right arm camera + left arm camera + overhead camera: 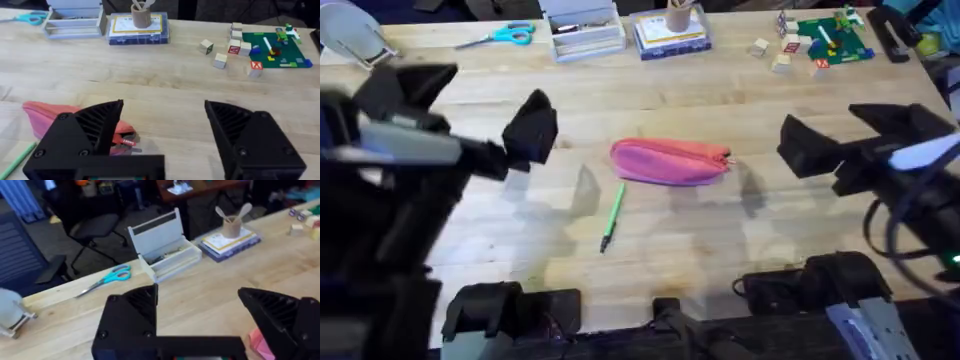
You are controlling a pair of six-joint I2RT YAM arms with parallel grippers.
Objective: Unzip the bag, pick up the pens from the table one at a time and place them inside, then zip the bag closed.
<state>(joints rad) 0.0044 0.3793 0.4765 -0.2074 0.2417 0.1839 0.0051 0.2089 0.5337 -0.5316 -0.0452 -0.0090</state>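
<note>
The pink bag (668, 161) lies flat on the wooden table (740, 90) near its middle, its orange-red zipper looking closed with the pull at the right end. It also shows as the bag (40, 117) and, at a corner, the bag (260, 342). A light-green pen (612, 216) lies just in front of the bag, dark tip toward me; the pen (17, 160) appears too. My left gripper (532, 128) hovers open to the left of the bag. My right gripper (805, 148) hovers open to the right of it. Both hold nothing.
Along the far edge sit blue-handled scissors (500, 36), a clear plastic box (582, 32), a cup on a booklet (672, 30), small wooden blocks (782, 52) and a green baseplate (835, 40). A black object (890, 32) lies at the far right.
</note>
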